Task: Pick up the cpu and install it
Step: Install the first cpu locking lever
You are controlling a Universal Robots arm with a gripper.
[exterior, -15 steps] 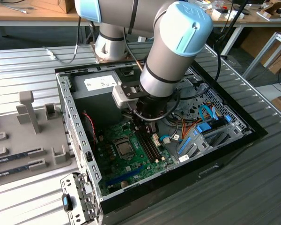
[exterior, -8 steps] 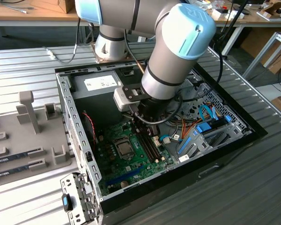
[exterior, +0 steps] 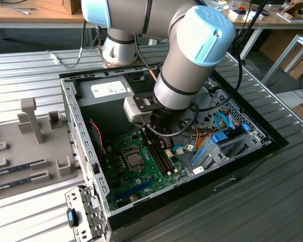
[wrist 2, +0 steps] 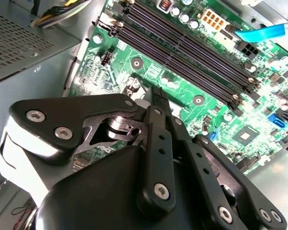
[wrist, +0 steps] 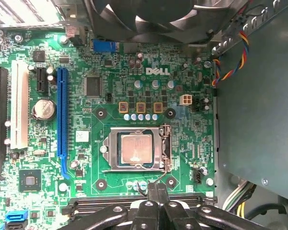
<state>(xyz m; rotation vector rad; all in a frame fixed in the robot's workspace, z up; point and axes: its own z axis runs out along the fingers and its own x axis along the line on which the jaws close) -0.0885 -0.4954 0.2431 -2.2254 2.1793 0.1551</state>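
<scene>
First wrist view: cpu (wrist: 136, 151) seated in the motherboard (wrist: 110, 96) socket, gripper (wrist: 157, 190) just beside it, jaws pressed together, holding nothing.

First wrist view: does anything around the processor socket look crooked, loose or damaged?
Nothing stands out. The square silver-topped cpu lies flat and square inside the metal socket frame on the green motherboard, edges parallel to the frame. The black tool sits beside the socket, fingers together, holding nothing.
</scene>
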